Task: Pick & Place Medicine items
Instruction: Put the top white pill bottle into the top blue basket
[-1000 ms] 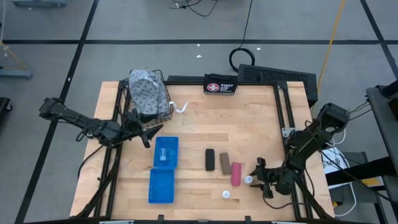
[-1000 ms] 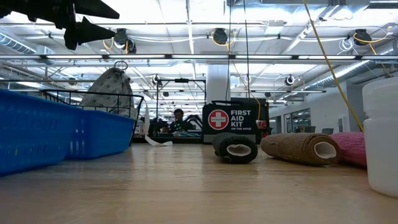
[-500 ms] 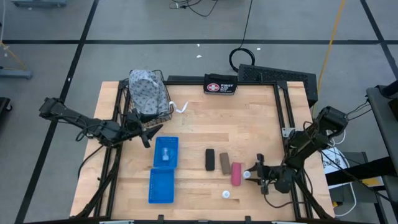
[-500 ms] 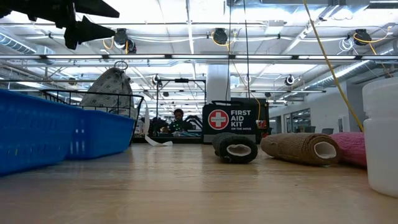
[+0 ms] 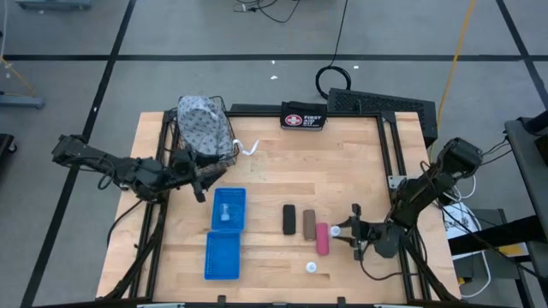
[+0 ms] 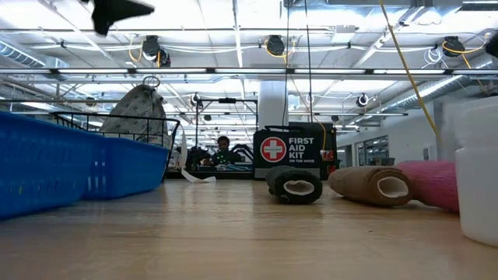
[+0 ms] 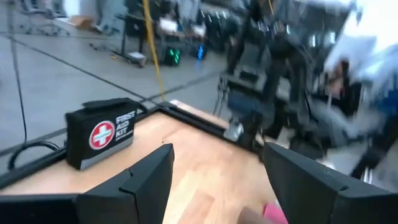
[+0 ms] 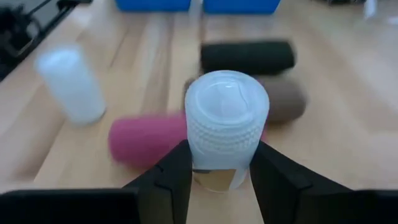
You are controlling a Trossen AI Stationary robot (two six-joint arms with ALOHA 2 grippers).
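On the pale wooden bench [image 5: 274, 171], open boards lie mid-bench; right gripper [image 5: 346, 231], near the right edge, is clamped on a small white ribbed-cap bottle [image 8: 227, 121] beside the pink cylindrical roll [image 5: 322, 239], the grip plain only from its wrist; left gripper [image 5: 204, 180], jaws apart, hovers by the wire basket [image 5: 224, 152].

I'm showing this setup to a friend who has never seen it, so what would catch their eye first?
Probably the right gripper near the table's front right, clamped on a small white bottle. Just beyond it lie the pink roll, brown roll and black roll side by side, with the open blue case to their left.
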